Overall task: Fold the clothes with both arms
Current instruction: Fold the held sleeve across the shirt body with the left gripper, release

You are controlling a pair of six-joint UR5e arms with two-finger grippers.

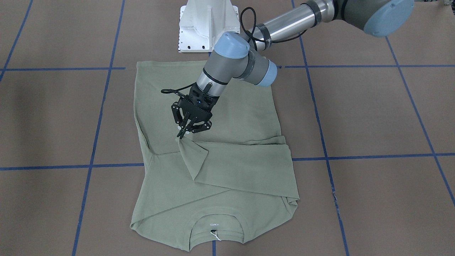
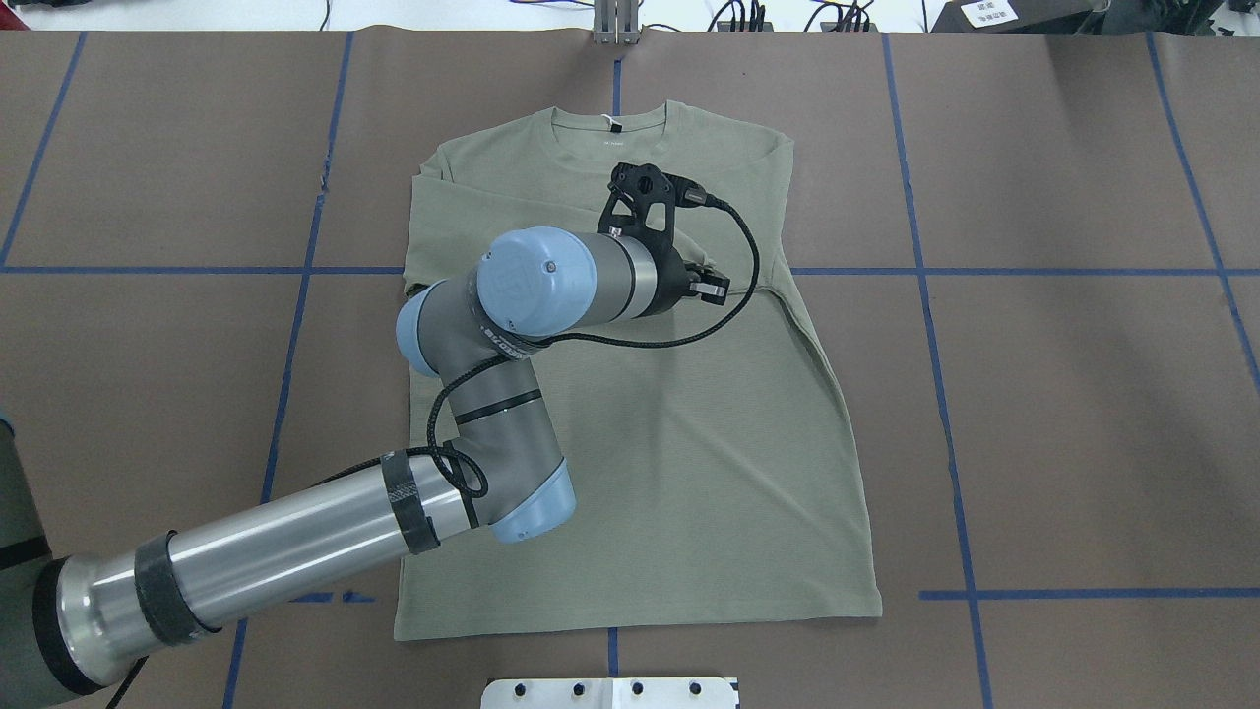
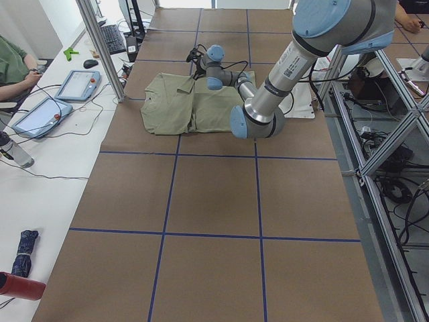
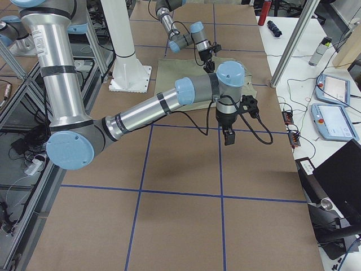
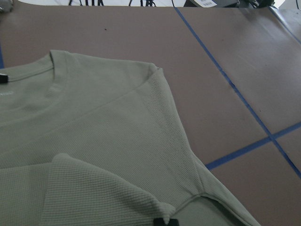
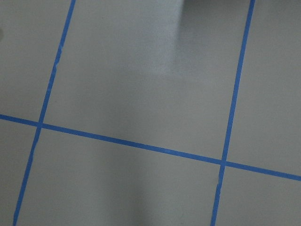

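Note:
The sage-green shirt [image 1: 249, 117] lies flat on the brown table, hem toward the robot and neck [image 1: 217, 222] away from it. One sleeve [image 1: 241, 167] is folded across the chest. My left gripper [image 1: 182, 133] is shut on that sleeve's cuff end, which rises in a small peak. From overhead the left fingers show beside the wrist above the shirt [image 2: 689, 473]. The left wrist view shows the collar, a shoulder and two black fingertips [image 5: 164, 221] at the cuff. My right gripper [image 4: 228, 137] hangs over bare table beside the shirt [image 4: 169, 73]; whether it is open or shut I cannot tell.
The white pedestal base [image 1: 206, 25] stands just behind the hem. Blue tape lines [image 6: 141, 146] grid the table. A side bench along the table holds tablets [image 3: 80, 84], and a person [image 3: 10, 67] sits at it. Metal posts [image 3: 100, 47] rise at the table's edge.

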